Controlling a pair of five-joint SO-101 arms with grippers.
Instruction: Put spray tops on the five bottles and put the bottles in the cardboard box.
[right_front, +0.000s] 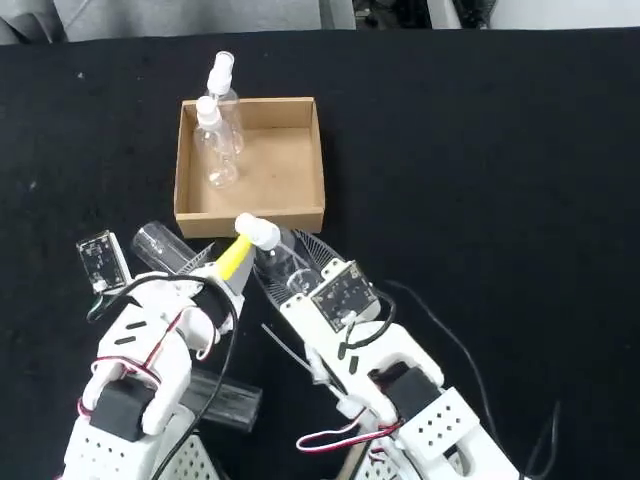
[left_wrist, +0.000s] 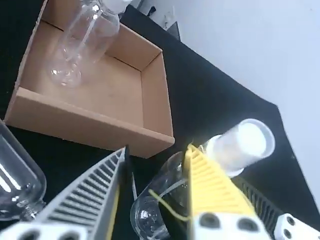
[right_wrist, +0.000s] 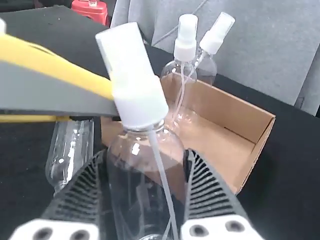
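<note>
Right hand (right_wrist: 145, 165) has its two grey fingers closed on the body of a clear bottle (right_front: 283, 265), gripping it low down, with a white spray top (right_wrist: 131, 75) sitting in the neck and its tube hanging down inside. From where I stand, the bottle's long axis runs from the hand up toward 11 o'clock, and the cardboard box (right_front: 250, 215) lies just beyond the top in that same direction. Left hand (left_wrist: 157, 150) comes in from about 8 o'clock. It is spread open and grips nothing, with the tip of its yellow finger (left_wrist: 210, 190) laid against the side of the spray top. I cannot tell whether the top is fully seated. Two capped bottles (right_front: 215, 150) (right_front: 228, 85) stand at the box's far left corner, and a bare bottle (right_front: 165, 250) lies on the desk (right_front: 480, 150) at 9 o'clock from the held one. I judge the right arm best placed to carry its bottle forward.
</note>
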